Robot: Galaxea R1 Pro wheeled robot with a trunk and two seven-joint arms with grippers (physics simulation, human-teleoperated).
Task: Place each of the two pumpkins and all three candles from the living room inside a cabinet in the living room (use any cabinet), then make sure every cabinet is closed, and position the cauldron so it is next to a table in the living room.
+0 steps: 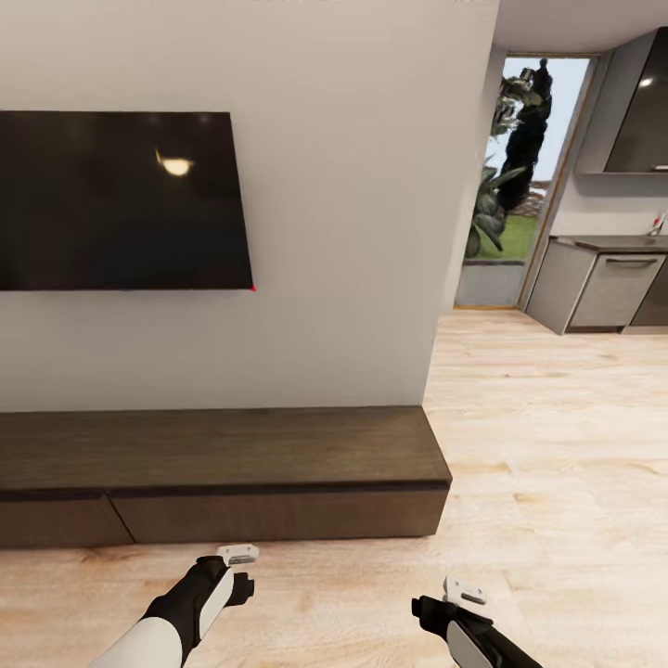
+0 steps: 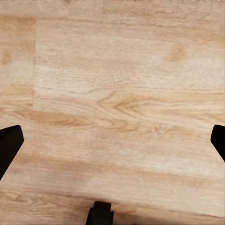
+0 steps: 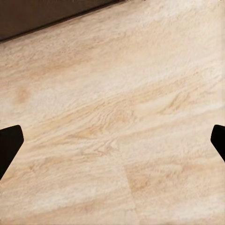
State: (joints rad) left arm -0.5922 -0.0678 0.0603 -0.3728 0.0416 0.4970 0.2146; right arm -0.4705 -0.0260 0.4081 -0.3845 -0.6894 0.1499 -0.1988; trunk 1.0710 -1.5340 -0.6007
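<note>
A: How are your arms posed?

B: Both reach low over the wooden floor (image 1: 557,445). Your left hand (image 2: 112,140) and right hand (image 3: 112,140) each point down at bare planks, fingers spread wide, holding nothing.

A: Where is the cabinet?

B: The cabinet (image 1: 223,473) sits just ahead against the wall, drawer fronts shut, under a television (image 1: 121,199). Kitchen units (image 1: 603,288) stand far right.
</note>
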